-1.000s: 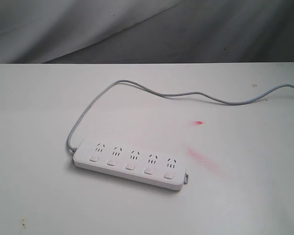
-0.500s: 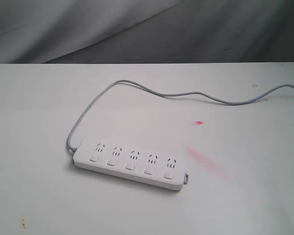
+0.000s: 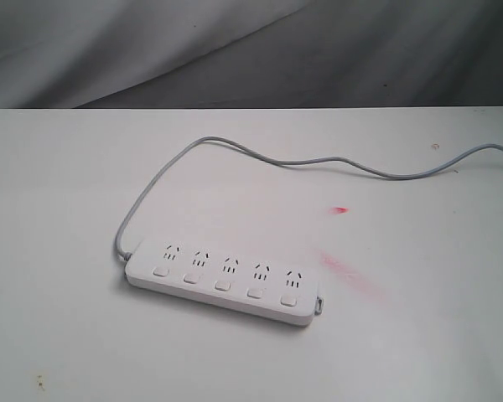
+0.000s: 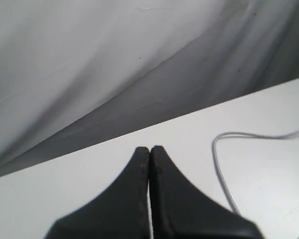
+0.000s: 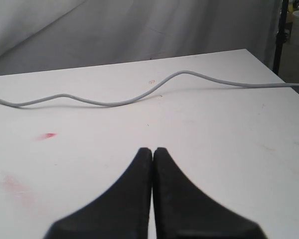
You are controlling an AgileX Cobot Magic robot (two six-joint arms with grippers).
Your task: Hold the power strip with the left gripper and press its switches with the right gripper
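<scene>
Jaws pressed tip to tip and empty on the left gripper (image 4: 149, 149), with only a loop of the grey cord (image 4: 218, 164) ahead; further right, one power strip (image 3: 222, 282) flat on the white table (image 3: 67, 209), long axis left to right, cord leaving its left end; then the right gripper (image 5: 152, 150), clenched and empty too, facing more cord but no strip. Counted along the strip: five sockets (image 3: 229, 266), five switches (image 3: 223, 285), one cord. Nearer arm not possible to tell, with neither in sight in the exterior view.
</scene>
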